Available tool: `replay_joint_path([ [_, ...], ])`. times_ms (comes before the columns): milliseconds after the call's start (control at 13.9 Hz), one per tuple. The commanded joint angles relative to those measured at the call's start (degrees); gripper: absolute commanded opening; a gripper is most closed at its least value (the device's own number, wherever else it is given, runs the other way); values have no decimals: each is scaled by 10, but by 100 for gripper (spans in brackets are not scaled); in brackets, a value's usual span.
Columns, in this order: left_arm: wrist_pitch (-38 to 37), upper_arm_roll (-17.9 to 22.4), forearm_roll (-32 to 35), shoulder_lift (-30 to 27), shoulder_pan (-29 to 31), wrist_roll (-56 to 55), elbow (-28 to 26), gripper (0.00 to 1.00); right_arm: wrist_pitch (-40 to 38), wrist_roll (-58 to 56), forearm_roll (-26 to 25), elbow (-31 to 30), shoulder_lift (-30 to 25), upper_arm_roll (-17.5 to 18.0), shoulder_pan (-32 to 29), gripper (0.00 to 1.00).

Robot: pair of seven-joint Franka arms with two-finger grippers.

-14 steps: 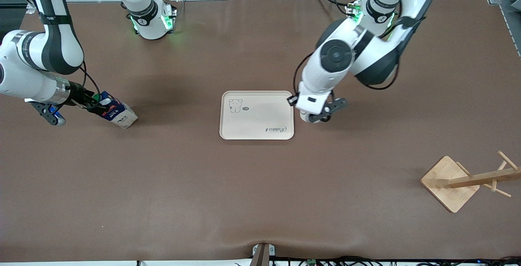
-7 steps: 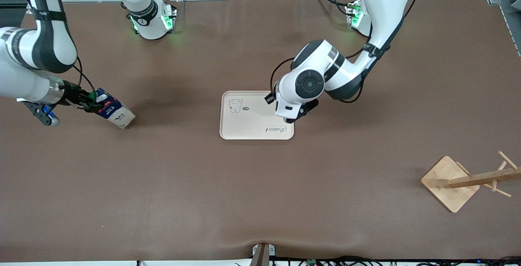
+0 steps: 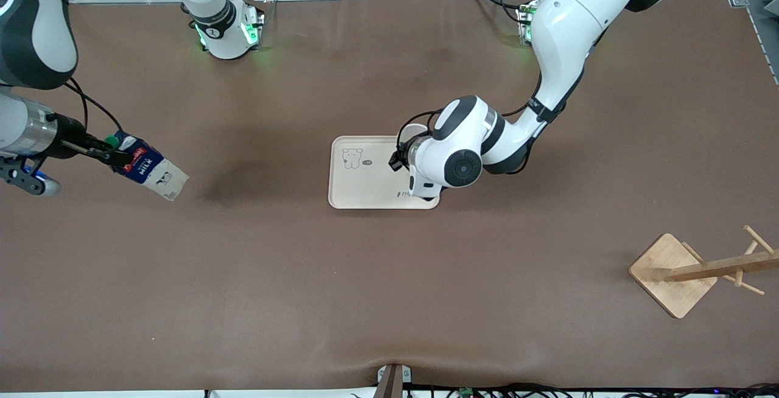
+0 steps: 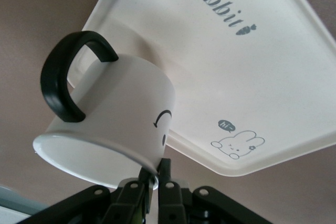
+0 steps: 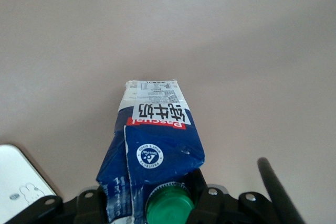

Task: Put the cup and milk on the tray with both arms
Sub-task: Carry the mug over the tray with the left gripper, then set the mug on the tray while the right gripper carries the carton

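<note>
The cream tray (image 3: pixel 365 188) lies mid-table. My left gripper (image 4: pixel 155 182) is shut on the rim of the white cup (image 4: pixel 121 114), which has a black handle and a smiley face. It holds the cup tilted in the air over the edge of the tray (image 4: pixel 252 72). In the front view the left arm's wrist hides this gripper. My right gripper (image 3: pixel 106 150) is shut on the top of the blue milk carton (image 3: pixel 148 168), beside its green cap (image 5: pixel 168 208). It holds the carton (image 5: pixel 157 135) tilted above the bare table at the right arm's end.
A wooden rack with a square base (image 3: pixel 672 273) stands upright at the left arm's end, nearer the front camera than the tray. A corner of the tray (image 5: pixel 21 184) shows in the right wrist view.
The left arm has swung from beside the tray to over it, carrying the cup. The right gripper has lifted the milk off the table and drawn it away from the tray.
</note>
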Motion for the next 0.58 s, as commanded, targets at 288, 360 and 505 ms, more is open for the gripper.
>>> replay_joint_path([
  [288, -4, 4, -15, 17, 1, 53, 14, 0, -9, -48, -6, 113, 93, -1, 95, 21],
  [360, -4, 4, -15, 20, 1, 54, 15, 0, -9, -46, -3, 117, 101, -1, 109, 21],
  [505, -4, 5, -12, 18, 0, 55, 15, 37, -11, -24, -2, 116, 103, -1, 124, 22],
])
